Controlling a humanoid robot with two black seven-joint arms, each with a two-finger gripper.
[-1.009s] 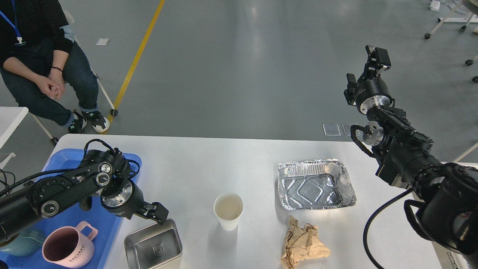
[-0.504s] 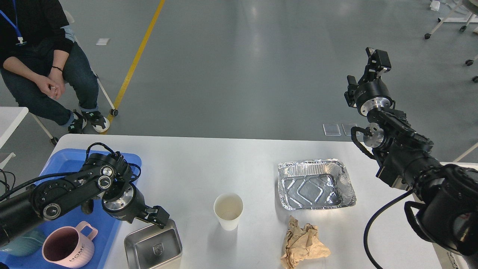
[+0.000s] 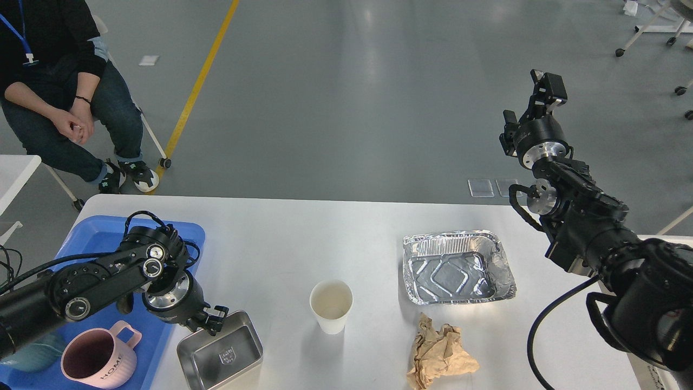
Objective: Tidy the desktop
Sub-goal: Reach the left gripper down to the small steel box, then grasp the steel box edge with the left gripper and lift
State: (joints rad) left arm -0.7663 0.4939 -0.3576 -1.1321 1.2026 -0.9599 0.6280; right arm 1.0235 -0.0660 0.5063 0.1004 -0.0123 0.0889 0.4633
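At the near left of the tabletop (image 3: pixel 281 238), the left gripper (image 3: pixel 212 320) sits at the far-left rim of a steel tin (image 3: pixel 221 352), just beside the blue tray (image 3: pixel 92 238). Its jaws are small and dark here; they seem to straddle or pinch the tin's rim, but I cannot tell whether they are spread or pressed together. The tin lies directly below and toward the robot from the jaws, its long axis running slantwise from near left to far right, with one corner turned toward the paper cup (image 3: pixel 331 305).

The tabletop, wide and white, fills the lower part of the view. On it, right of the cup, stand a foil pan (image 3: pixel 457 268) and, nearer the robot, a crumpled brown paper (image 3: pixel 439 353). A pink mug (image 3: pixel 96 360) stands in the tray.

The right gripper (image 3: pixel 547 89) is raised high, well apart from everything, beyond the table's far right edge; its jaws look parted, with nothing between them.

The left arm is far nearer the tin, so the coming move likely falls to it: carrying the tin leftward into the tray, which lies just beside the tin's left edge. The pan and paper sit closer to the right arm.
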